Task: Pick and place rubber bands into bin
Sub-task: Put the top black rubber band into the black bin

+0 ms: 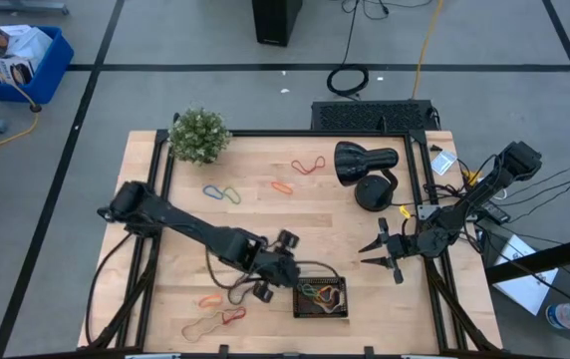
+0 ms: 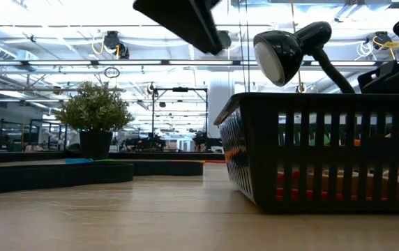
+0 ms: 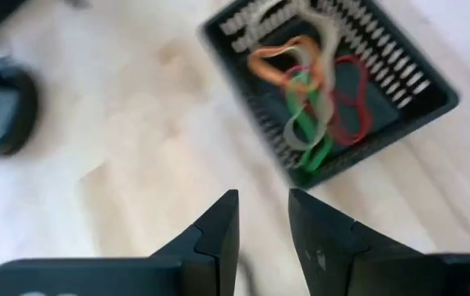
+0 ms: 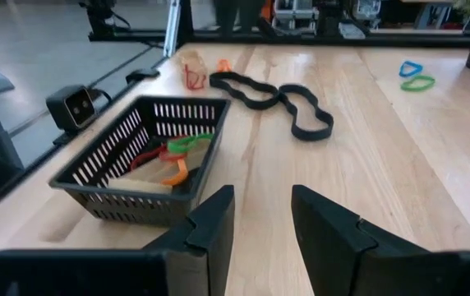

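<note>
You see the left pincer (image 1: 283, 271) just beside the bin (image 1: 322, 298), fingers (image 3: 218, 234) parted, holding nothing; bin holds rubber bands (image 3: 313, 99); more bands (image 1: 221, 192) lie loose on the tabletop (image 1: 295, 214); right pincer (image 1: 385, 250) waits released near the lamp (image 1: 365, 165).
</note>
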